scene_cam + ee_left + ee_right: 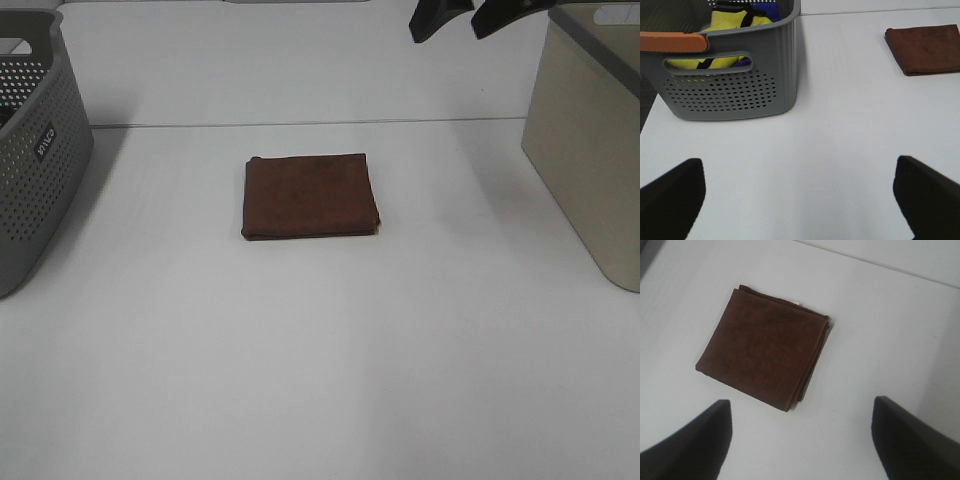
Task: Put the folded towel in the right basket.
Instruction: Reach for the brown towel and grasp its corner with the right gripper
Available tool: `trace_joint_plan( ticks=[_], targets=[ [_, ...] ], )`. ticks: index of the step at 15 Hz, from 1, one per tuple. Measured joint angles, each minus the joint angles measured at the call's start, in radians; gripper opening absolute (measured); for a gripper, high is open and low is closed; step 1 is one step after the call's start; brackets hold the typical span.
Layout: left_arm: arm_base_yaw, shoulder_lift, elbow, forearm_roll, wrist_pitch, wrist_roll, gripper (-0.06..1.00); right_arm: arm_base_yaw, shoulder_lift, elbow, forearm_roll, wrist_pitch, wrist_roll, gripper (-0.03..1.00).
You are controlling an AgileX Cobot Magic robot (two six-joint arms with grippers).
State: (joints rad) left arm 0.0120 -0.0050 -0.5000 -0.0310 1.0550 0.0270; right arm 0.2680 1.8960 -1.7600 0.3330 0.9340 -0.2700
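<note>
A folded brown towel (310,196) lies flat on the white table, near the middle. It also shows in the right wrist view (762,351) and at the edge of the left wrist view (926,48). The right basket (592,140) is beige and stands at the right edge. My right gripper (470,17) is open and empty, high at the back, to the right of the towel; its fingers (692,447) frame the towel from above. My left gripper (800,200) is open and empty over bare table; it does not show in the exterior high view.
A grey perforated basket (35,150) stands at the left edge; the left wrist view shows yellow and blue cloth (732,25) inside it and an orange handle (672,41). A seam in the table (300,125) runs across behind the towel.
</note>
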Motion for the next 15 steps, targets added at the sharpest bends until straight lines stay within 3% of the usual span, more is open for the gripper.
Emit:
trace_joint_plan(
  ticks=[4, 7, 15],
  targets=[
    [0.0, 0.0, 0.0, 0.0, 0.0, 0.0, 0.97, 0.001, 0.239, -0.186, 0.018, 0.171, 0.107, 0.7],
    [0.0, 0.0, 0.0, 0.0, 0.0, 0.0, 0.97, 0.001, 0.42, -0.328, 0.097, 0.273, 0.12, 0.7],
    [0.0, 0.0, 0.0, 0.0, 0.0, 0.0, 0.97, -0.069, 0.689, -0.509, 0.244, 0.276, 0.065, 0.7]
  ],
)
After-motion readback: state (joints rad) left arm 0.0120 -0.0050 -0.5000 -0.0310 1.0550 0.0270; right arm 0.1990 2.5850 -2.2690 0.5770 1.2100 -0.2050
